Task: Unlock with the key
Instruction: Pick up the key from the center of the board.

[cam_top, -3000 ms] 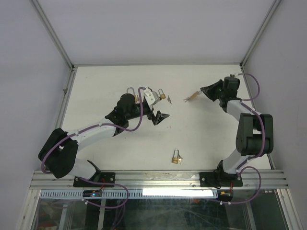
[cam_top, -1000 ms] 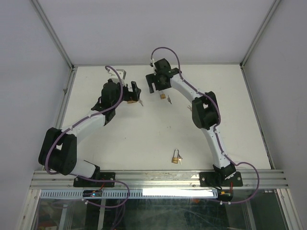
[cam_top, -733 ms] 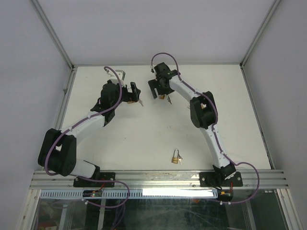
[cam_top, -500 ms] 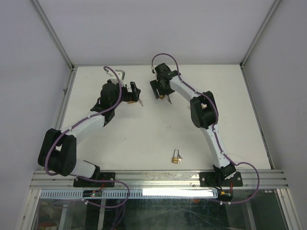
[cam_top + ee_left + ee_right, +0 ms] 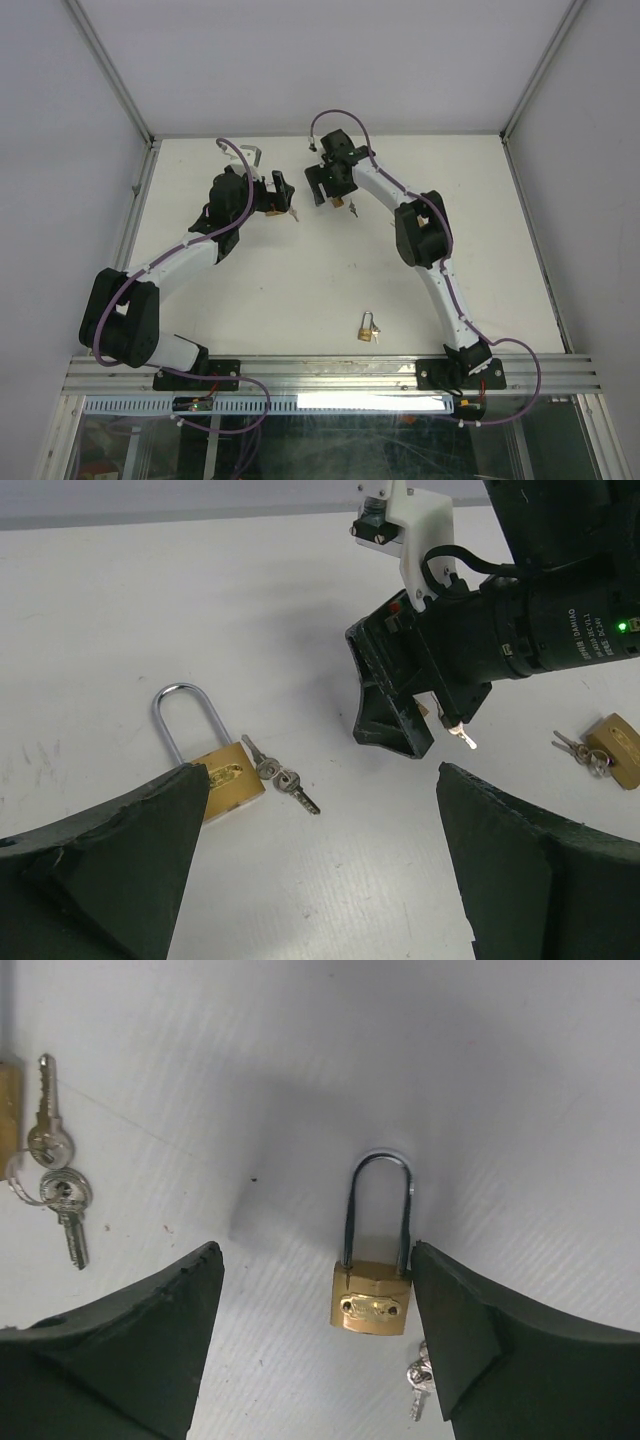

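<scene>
Bends the left arm (image 5: 180, 262) up from the near left corner of the table (image 5: 300, 290) toward the far edge, elbow folded, forearm slanting inward. Holds the left pincer (image 5: 320, 880) spread wide and empty, well above a long-shackled padlock (image 5: 228, 780) lying flat, keys (image 5: 282, 780) just beside its body. Leaves only a narrow gap across to the right pincer (image 5: 312, 1345). Spreads that one wide as well, a small padlock (image 5: 374, 1302) flat between its fingers, key bunch (image 5: 420, 1378) just beside; cannot tell whether anything touches. Stretches the right arm (image 5: 425, 235) from the near right corner to the far middle, wrist tipped down. Shows open table toward the near edge, apart from a spare padlock (image 5: 368, 328).
</scene>
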Available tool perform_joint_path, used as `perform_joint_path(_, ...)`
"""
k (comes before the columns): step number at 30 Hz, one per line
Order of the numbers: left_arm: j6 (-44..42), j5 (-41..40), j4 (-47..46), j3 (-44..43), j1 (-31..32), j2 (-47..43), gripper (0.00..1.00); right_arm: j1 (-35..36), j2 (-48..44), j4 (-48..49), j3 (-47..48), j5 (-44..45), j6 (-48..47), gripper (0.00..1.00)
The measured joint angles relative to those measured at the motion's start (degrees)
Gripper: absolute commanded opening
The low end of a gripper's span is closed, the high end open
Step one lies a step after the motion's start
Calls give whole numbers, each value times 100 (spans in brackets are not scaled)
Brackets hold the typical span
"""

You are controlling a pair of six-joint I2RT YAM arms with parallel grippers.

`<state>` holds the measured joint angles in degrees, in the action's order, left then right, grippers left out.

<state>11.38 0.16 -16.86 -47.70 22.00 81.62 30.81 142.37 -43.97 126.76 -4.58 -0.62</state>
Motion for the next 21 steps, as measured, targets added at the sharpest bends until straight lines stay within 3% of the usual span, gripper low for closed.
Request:
perform_joint_path(9,0,37,-9,0,0,0,99,46,31,96,7,-168,-214,71)
perform_joint_path(13,0,44,-13,0,0,0,99,9,-28,127,-111,-210,-514,62)
perform_joint_path(21,0,144,-28,0,0,0,99,-157,-57,-144,-116,-271,-920,58)
